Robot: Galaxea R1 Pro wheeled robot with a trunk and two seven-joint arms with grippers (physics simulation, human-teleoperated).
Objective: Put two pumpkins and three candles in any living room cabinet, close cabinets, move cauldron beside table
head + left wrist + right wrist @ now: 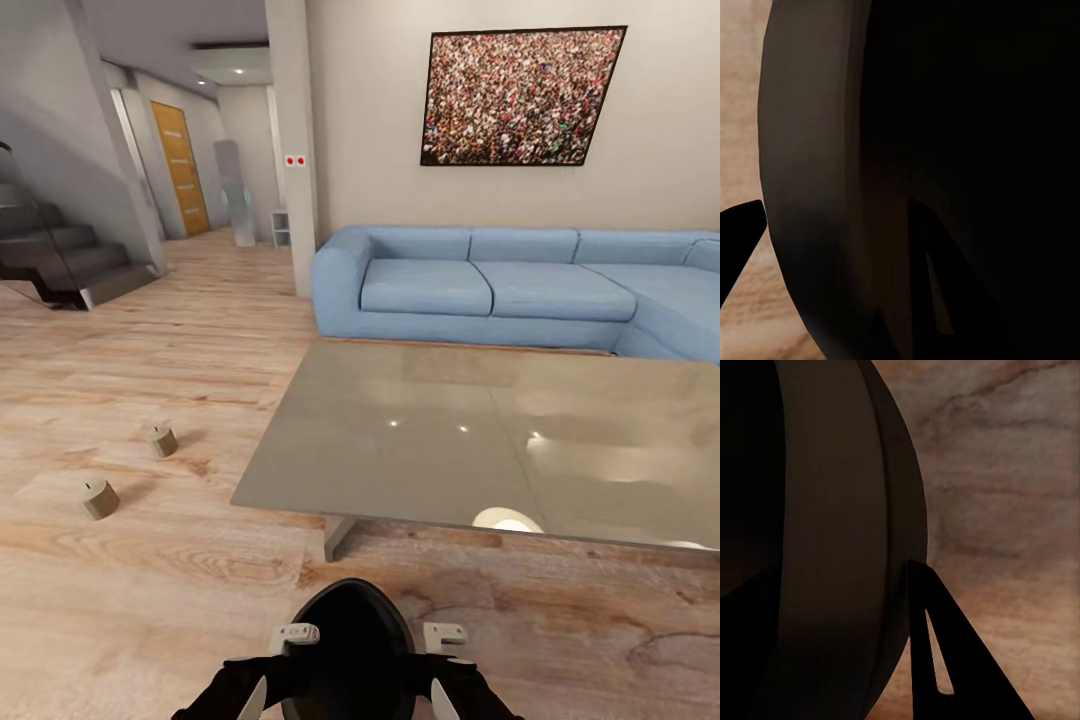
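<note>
The black cauldron hangs low in front of me, just short of the glass-topped table. My left gripper grips its left rim and my right gripper its right rim. In the left wrist view, the cauldron's wall sits between the left gripper's two dark fingers. The right wrist view shows the same wall, with one finger of the right gripper pressed outside it. Two tan candles stand on the wooden floor left of the table.
A blue corner sofa runs along the wall behind the table. A white pillar stands at the sofa's left end. Dark stairs rise at the far left, with a hallway and an orange door beyond. Open wooden floor stretches left of the table.
</note>
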